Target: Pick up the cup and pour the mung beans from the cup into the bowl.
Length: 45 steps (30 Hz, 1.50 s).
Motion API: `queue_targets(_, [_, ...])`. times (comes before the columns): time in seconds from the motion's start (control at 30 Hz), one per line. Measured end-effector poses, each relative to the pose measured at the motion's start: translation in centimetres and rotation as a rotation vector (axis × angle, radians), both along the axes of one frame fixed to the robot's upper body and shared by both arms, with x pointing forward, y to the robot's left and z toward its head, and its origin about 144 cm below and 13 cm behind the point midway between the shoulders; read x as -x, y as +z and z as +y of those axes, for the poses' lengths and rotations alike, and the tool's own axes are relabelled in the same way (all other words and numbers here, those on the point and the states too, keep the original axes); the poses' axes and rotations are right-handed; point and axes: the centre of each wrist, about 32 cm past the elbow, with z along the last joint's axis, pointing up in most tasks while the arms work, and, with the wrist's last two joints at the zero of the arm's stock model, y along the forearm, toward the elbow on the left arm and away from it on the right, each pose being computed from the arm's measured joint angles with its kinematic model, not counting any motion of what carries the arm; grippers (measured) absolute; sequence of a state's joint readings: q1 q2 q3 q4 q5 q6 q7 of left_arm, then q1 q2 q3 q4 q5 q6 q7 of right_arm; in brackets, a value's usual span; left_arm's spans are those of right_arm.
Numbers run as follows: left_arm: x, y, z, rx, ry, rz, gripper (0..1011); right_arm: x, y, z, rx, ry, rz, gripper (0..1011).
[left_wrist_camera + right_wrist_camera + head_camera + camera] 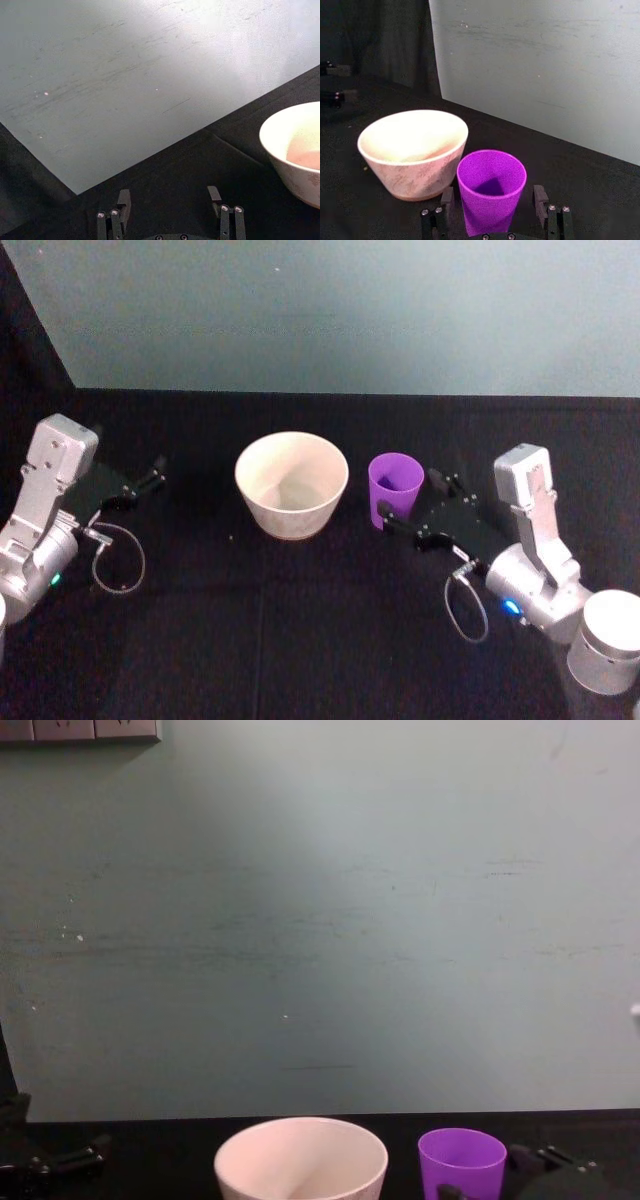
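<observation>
On the black table [300, 640] before a pale wall [350, 310], the purple cup [395, 488] stood upright right of centre, just beside the white bowl [291, 485], between the open right hand's [410, 500] fingers, while the left hand [145, 482] sat open at the left.

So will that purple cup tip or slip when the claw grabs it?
Likely light: the cup looks like thin plastic, so a nudge could tip it. Its tapered wall may slide in the right claw, whose open fingers flank it. The left claw idles left of the bowl.
</observation>
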<state>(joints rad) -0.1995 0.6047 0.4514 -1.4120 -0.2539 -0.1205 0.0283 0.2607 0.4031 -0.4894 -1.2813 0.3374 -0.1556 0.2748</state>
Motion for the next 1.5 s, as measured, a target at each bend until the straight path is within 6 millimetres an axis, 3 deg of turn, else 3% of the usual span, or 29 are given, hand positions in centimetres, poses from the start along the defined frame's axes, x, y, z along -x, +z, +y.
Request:
queue_targets(0.7, [0.0,0.0,0.0,0.0,0.0,0.0,1000,-2.5,-0.2,1.7,-0.012,0.007,0.024,997])
queue_targets(1.0, [0.0,0.0,0.0,0.0,0.0,0.0,1000,-2.6,-0.2,1.7,-0.017,0.009,0.031,792])
queue_targets(1.13, [0.0,0.0,0.0,0.0,0.0,0.0,1000,-2.5,0.3,1.7,-0.018,0.009,0.022,751])
queue_targets(1.5, [0.0,0.0,0.0,0.0,0.0,0.0,1000,-2.3,4.2,1.4,-0.034,0.016,-0.07,726])
